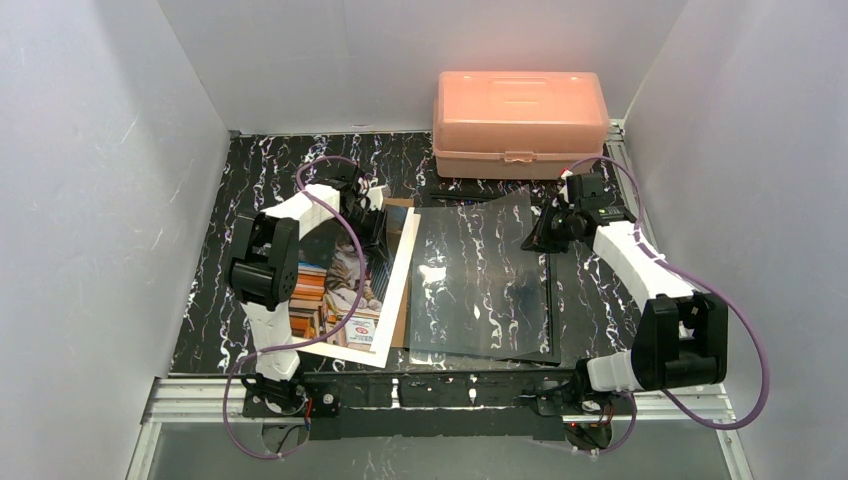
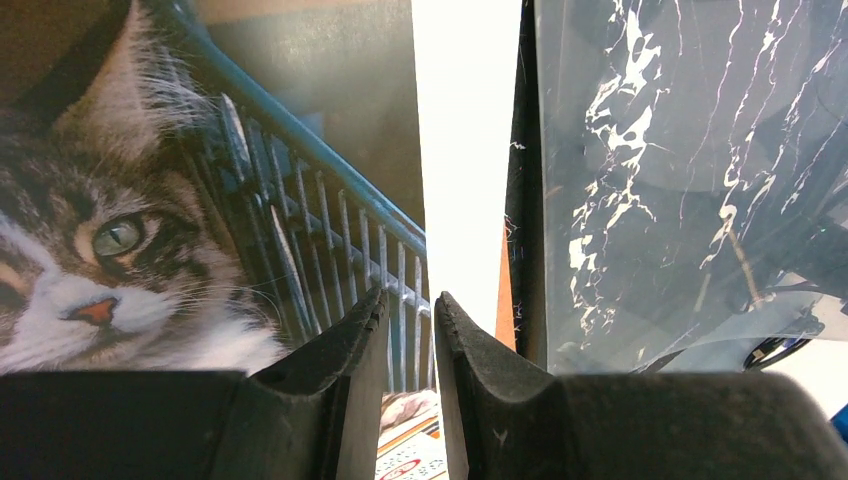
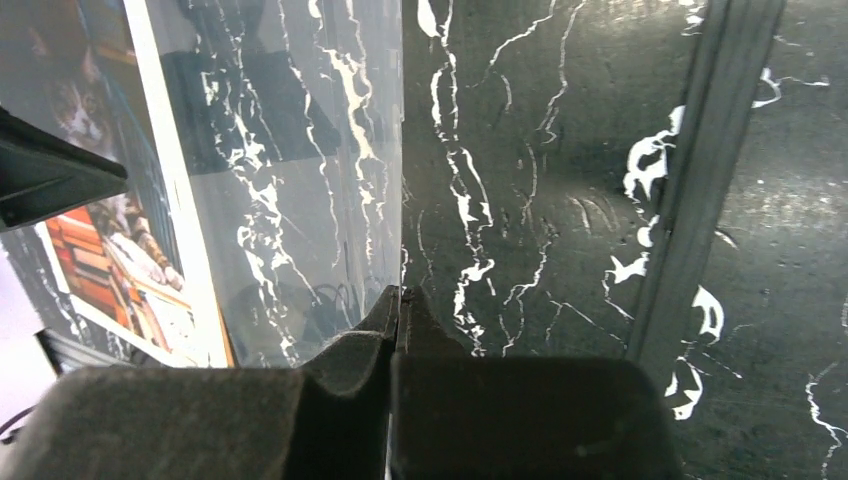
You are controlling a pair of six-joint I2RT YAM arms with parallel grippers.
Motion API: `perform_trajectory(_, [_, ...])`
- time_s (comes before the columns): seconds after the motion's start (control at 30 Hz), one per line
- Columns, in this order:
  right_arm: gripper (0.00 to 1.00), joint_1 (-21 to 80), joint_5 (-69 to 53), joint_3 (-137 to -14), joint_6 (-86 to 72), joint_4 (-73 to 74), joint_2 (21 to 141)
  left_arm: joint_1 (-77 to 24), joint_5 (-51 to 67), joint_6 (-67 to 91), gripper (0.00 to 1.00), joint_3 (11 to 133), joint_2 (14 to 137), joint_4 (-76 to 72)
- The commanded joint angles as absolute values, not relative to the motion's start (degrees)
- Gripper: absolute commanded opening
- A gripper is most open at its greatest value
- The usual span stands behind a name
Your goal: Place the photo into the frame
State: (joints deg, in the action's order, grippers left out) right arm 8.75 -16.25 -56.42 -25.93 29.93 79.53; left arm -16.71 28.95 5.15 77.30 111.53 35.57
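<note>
The photo (image 1: 365,330), a cat print with a white border, lies at the left on a brown backing board (image 1: 404,312). My left gripper (image 1: 378,218) hovers over the photo's far end. In the left wrist view the cat's face (image 2: 130,230) fills the left, and the left gripper (image 2: 410,297) has its jaws a narrow gap apart with nothing between them. The black frame (image 1: 553,310) lies in the middle under a clear pane (image 1: 480,280). My right gripper (image 1: 535,238) is shut on the pane's far right edge, tips pinching it (image 3: 402,292). One frame bar (image 3: 700,180) shows on the table.
A pink plastic box (image 1: 520,120) stands at the back, just behind the pane and the frame. White walls enclose the black marbled table (image 1: 260,170) on three sides. A metal rail (image 1: 450,395) runs along the near edge by both arm bases.
</note>
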Motion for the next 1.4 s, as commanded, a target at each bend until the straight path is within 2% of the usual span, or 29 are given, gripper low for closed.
perform_trajectory(0.0, [0.01,8.27,-11.93,-54.51,-24.87,25.98,76.19,-16.74,29.88,5.16,0.23,76.64,108.64,36.23])
perform_trajectory(0.77, [0.01,7.95,-7.34,-49.13,-24.92,17.38,73.67,-16.87,29.80,5.08,0.22,76.46,109.26,35.98])
perform_trajectory(1.37, [0.01,7.94,-15.54,-41.81,-22.69,6.35,62.24,-16.96,29.16,4.91,0.22,77.76,111.00,35.99])
